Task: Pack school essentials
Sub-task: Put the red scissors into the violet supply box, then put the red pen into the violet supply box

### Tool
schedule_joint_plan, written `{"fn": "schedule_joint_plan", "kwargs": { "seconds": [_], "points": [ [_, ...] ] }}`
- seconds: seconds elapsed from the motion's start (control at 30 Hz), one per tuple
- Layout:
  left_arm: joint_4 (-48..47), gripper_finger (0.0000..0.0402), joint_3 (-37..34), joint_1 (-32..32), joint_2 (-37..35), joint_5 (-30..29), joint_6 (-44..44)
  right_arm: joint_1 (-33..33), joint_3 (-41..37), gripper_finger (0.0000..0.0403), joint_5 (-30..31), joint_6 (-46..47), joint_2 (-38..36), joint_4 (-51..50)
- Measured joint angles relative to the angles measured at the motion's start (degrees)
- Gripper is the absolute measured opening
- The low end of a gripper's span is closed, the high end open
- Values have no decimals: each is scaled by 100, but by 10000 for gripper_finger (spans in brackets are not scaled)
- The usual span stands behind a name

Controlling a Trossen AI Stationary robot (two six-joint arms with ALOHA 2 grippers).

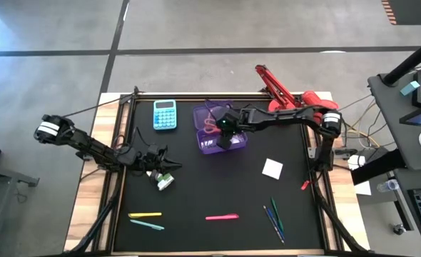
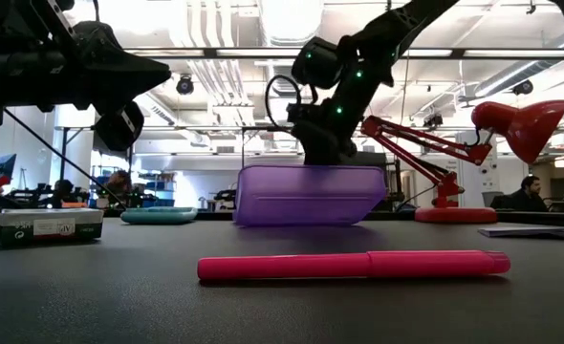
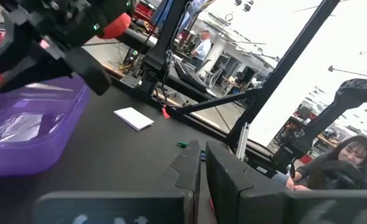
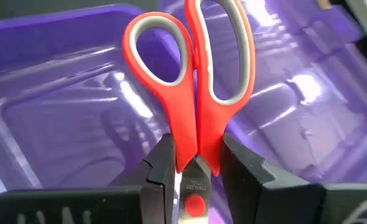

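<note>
From above, the purple tray (image 1: 212, 143) sits upper centre of the black table (image 1: 196, 193), just right of the light-blue calculator (image 1: 165, 114); the right gripper (image 1: 225, 128) hangs over the tray, clamped on the red-handled scissors (image 1: 210, 123), whose loops show above the tray's left part; the tray's visible floor holds nothing else. The left gripper (image 1: 169, 166) sits at left centre, fingers pressed together, beside the green-and-white packet (image 1: 165, 181). The white square (image 1: 272, 168) lies right of centre; the yellow pen (image 1: 145, 214), teal pen (image 1: 147, 225) and pink pen (image 1: 222, 217) lie along the lower edge, the green and blue pens (image 1: 275, 218) at lower right; the red lamp (image 1: 289, 96) stands at the upper right.

At table height, the pink pen (image 2: 354, 265) crosses the foreground; the tray (image 2: 306, 196) stands centre, tilted slightly, with the right gripper (image 2: 322, 143) just above its rim; the packet (image 2: 49, 227) is at far left, the lamp (image 2: 492, 134) at right.

In the left wrist view, the shut fingers (image 3: 199, 177) point past the tray (image 3: 28, 124) toward the white square (image 3: 134, 118).

In the right wrist view, the fingers (image 4: 162, 165) pinch the scissors (image 4: 193, 87) below the handles, above the tray's bare floor (image 4: 65, 124).
</note>
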Motion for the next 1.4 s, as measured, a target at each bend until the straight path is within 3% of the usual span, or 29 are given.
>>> {"fn": "schedule_joint_plan", "kwargs": {
  "seconds": [0.63, 1.1, 1.4],
  "points": [
    [-17, 8, 0, 7, -2, -1, 7, 118, 0, 93, -810, -94, 526, -7],
    [-589, 8, 0, 9, -2, -24, 20, 127, 253, 199, -801, 56, 490, -169],
    [-598, 8, 0, 9, -2, 59, 20, 234, 743, 210, -751, 324, 287, -696]
  ]
}}
